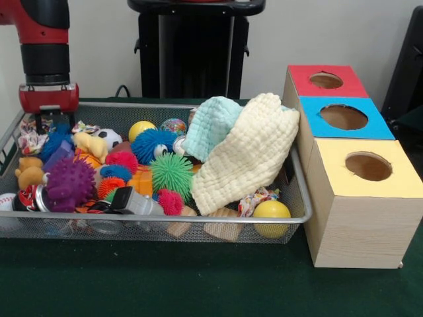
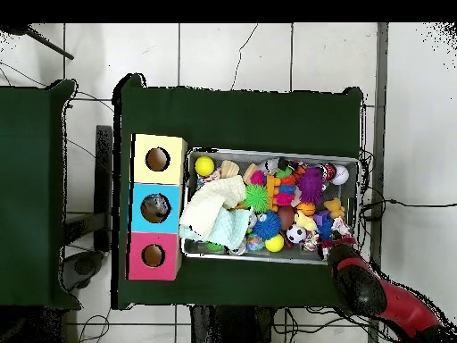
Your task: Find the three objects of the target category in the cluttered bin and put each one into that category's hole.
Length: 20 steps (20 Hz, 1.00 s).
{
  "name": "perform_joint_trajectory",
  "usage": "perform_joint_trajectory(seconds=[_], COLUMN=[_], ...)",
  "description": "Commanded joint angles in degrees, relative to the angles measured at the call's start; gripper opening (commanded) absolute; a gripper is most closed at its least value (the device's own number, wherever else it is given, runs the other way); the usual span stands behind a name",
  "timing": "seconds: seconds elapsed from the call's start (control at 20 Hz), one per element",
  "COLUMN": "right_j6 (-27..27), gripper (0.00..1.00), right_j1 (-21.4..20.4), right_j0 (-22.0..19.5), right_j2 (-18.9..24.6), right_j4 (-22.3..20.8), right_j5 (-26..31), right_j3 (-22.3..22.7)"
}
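**Three boxes beside a full bin**

Three wooden boxes [image 1: 357,165], topped red, blue and yellow, stand just beside the bin [image 1: 198,228] on the green tabletop [image 1: 198,284] in the front view. A yellow cloth [image 1: 248,155] lies over a mint cloth [image 1: 210,125] among the toys. My end effector [image 1: 49,122] dips into the bin's far corner; it is open.

From overhead, my arm [image 2: 379,295] reaches over the bin's [image 2: 268,153] corner nearest my base, opposite the boxes [image 2: 157,207].

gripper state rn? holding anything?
Gripper: open. It hangs over the far corner of the bin, its tip lost among the toys; no held object shows.
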<state>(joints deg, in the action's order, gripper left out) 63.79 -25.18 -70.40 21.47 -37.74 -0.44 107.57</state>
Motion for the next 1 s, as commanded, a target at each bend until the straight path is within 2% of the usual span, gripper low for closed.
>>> perform_joint_trajectory(seconds=[0.05, 0.2, 0.25, 0.35, 0.5, 0.65, 0.75, 1.0], right_j6=[4.9, 5.5, 6.7, 6.6, 5.5, 6.4, 8.6, 16.2], gripper=[1.00, 1.00, 0.00, 0.00, 0.00, 0.00, 0.00, 0.00], right_j1=[12.7, 12.6, 12.6, 12.6, 12.7, 10.3, 7.6, 1.1], right_j0=[-0.9, -0.5, -0.2, 0.3, -0.6, 1.8, 3.0, 1.5], right_j2=[5.1, 4.5, 3.7, 3.0, 5.1, 3.8, 4.1, 11.7], right_j4=[-5.3, -6.8, -6.8, -7.0, -8.8, -6.7, -2.9, 9.7], right_j5=[-4.8, -6.6, -7.7, -7.9, -7.2, -6.5, -4.8, 1.5], right_j3=[-15.4, -15.2, -15.1, -15.3, -14.7, -13.3, -10.5, 0.5])
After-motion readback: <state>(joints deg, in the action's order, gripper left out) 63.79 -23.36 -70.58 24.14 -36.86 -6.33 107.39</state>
